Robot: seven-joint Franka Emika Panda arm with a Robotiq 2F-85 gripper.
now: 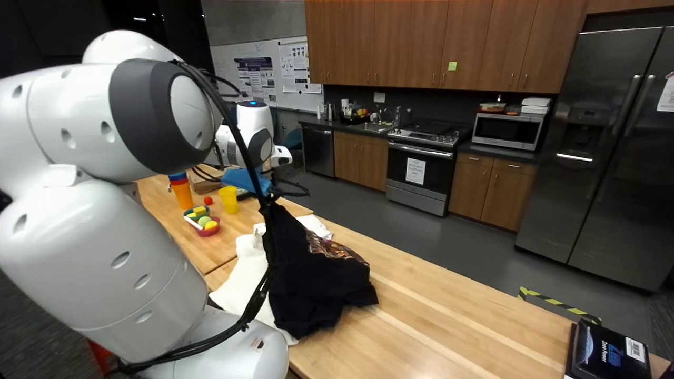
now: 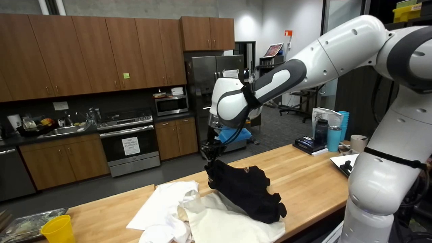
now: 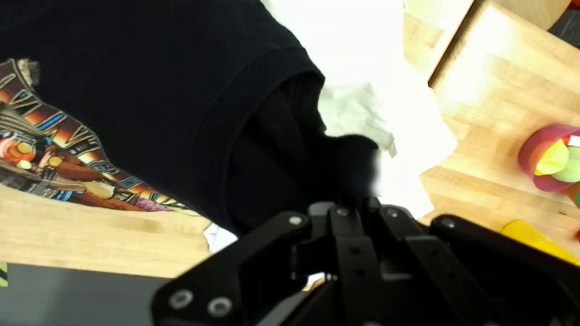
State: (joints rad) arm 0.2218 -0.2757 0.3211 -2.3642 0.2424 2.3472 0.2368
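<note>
Wooden table (image 2: 303, 180), cabinets (image 2: 91, 54) beyond. Gripper (image 3: 360, 204) closed on black shirt (image 2: 244, 190), pinched end off the table, cream cloth (image 2: 229, 224) near. Judged step: a shirt lift; next move is to release it.

Free: tabletop (image 2: 300, 177) between black garment (image 2: 244, 190) and box (image 2: 304, 145) | obstacle: bottle (image 2: 321, 133) (upright)

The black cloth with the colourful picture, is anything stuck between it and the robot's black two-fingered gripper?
Nothing that I can see. The black two-fingered gripper is shut right on a bit of the black cloth with the colourful picture. The rumpled cream cloth lies lower, on the pale wooden table, not between them.
</note>
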